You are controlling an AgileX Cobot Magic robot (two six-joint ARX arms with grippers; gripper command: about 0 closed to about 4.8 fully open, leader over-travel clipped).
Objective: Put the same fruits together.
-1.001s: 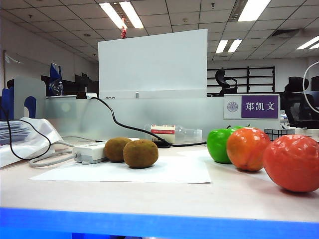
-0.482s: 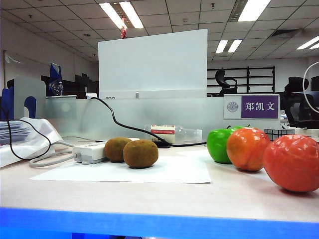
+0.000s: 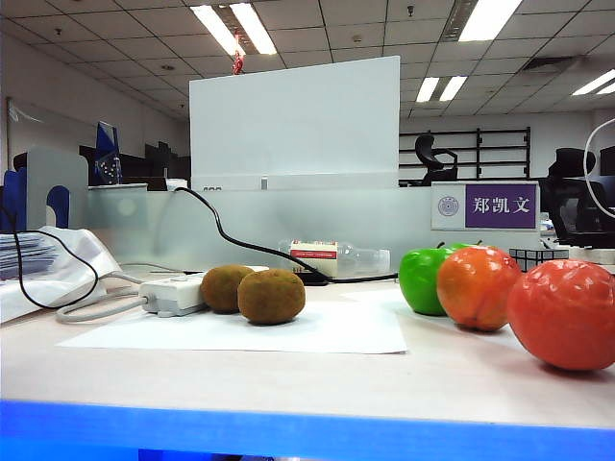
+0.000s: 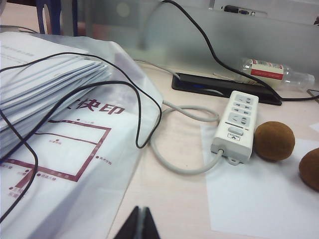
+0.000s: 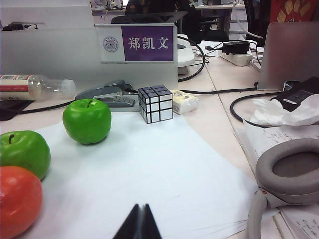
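Bare table [image 3: 288, 370] lies at six o'clock of the kiwis [image 3: 271, 296]; left gripper [image 4: 141, 223] and right gripper [image 5: 140, 221] hover closed, seemingly empty.

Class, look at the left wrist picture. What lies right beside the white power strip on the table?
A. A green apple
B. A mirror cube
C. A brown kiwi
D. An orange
C. In the left wrist view a fuzzy brown kiwi sits right against the side of the white power strip; the apples, oranges and cube show only in other views, away from it.
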